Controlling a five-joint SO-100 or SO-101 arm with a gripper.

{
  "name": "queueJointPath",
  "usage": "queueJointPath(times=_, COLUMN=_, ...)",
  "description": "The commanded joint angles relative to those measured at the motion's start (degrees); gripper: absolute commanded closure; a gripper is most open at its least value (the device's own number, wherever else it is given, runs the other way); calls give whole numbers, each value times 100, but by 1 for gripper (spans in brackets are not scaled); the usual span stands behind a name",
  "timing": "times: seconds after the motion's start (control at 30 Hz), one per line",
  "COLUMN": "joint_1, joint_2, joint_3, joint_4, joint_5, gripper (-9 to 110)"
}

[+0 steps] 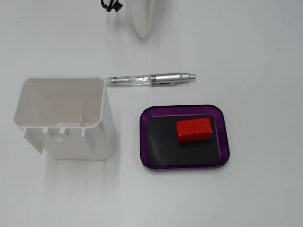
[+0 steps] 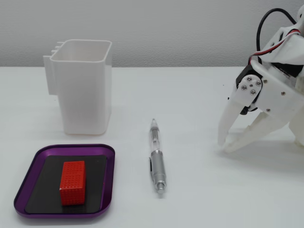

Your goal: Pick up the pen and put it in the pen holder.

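Note:
The pen point(image 1: 150, 79) lies flat on the white table, clear front half toward the pen holder and silver rear half away from it. In the other fixed view the pen point(image 2: 156, 159) lies mid-table. The pen holder point(image 1: 80, 146) is a tall white box, standing upright and open at the top, just beside the pen's tip; it also shows at the back left in a fixed view point(image 2: 85, 95). My gripper point(image 2: 224, 148) stands apart to the right of the pen, fingertips together near the table, holding nothing. Only its tip point(image 1: 143, 34) shows at the top edge.
A shallow purple tray point(image 1: 184, 108) with a black inside holds a red studded block point(image 1: 194, 129); both also show at the front left in a fixed view: tray point(image 2: 71, 148), block point(image 2: 72, 182). A black cable point(image 1: 111, 5) sits at the top edge.

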Motion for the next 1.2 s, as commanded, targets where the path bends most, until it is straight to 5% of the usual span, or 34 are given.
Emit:
queueJointPath(times=0.0, joint_1=-185, joint_2=316, joint_3=-1143, joint_4=-826, joint_5=-2654, gripper=102)
queueJointPath(times=0.5, joint_1=580, joint_2=-264, joint_3=-2039, joint_4=-677, joint_5=-2584, gripper=97)
queueJointPath(times=0.8, joint_1=536, joint_2=-4693, joint_3=-5142, joint_4=97, joint_5=-1740, gripper=85)
queueJointPath(times=1.17, joint_1=-993, joint_2=-9413, joint_3=-8429, joint_4=1257, joint_5=-1230, gripper=73)
